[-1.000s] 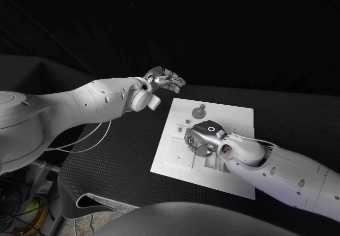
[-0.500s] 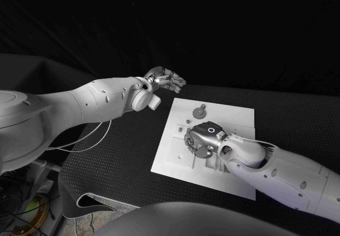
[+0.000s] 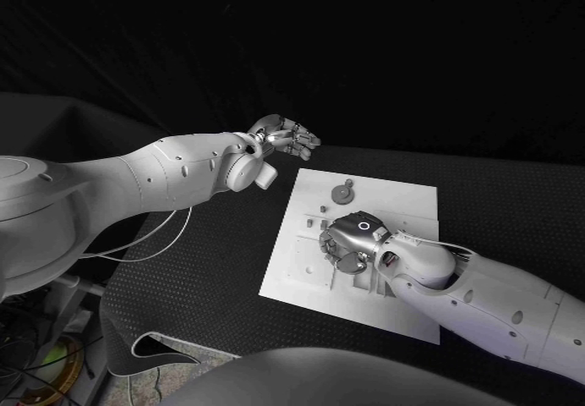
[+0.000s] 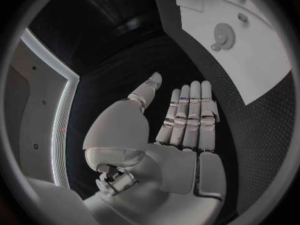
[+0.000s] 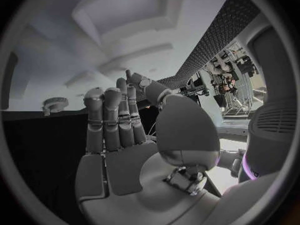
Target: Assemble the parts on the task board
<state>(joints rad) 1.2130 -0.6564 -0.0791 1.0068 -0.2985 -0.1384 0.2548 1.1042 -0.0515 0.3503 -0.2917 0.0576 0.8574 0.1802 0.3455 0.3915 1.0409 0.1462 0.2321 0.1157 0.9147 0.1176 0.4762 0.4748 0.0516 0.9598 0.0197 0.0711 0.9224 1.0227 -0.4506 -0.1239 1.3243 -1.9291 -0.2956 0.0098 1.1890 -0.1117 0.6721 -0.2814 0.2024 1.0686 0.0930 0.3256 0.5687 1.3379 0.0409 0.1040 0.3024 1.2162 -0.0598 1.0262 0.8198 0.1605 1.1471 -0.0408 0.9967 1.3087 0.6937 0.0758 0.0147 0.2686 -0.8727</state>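
Black textured matting covers the surface (image 3: 195, 254), and the white task board (image 3: 402, 203) lies in its middle, turned at a slight angle.

The right robot hand (image 3: 351, 241) rests low over the centre of the board, palm down, with its fingers curled toward the plate. In the right wrist view the same hand (image 5: 125, 135) has its fingers (image 5: 106, 115) drawn up side by side and the thumb brought across close to their tips. Something small and dark sits at the fingertips, but whether it is a part being pinched cannot be told from these pictures.

The left robot hand (image 3: 286, 135) is held up beyond the far left corner of the board, well apart from it and above the dark surface. In the left wrist view this hand (image 4: 181, 130) is empty: its fingers (image 4: 190, 115) lie straight and close together, the thumb stands off to one side, and nothing is between them.

A round toothed part (image 3: 345, 194), like a small gear, lies on the far end of the board, clear of both hands; the left wrist view shows it too (image 4: 223, 34). A smaller part (image 3: 322, 210) sits near it on the board, just beside the right hand.
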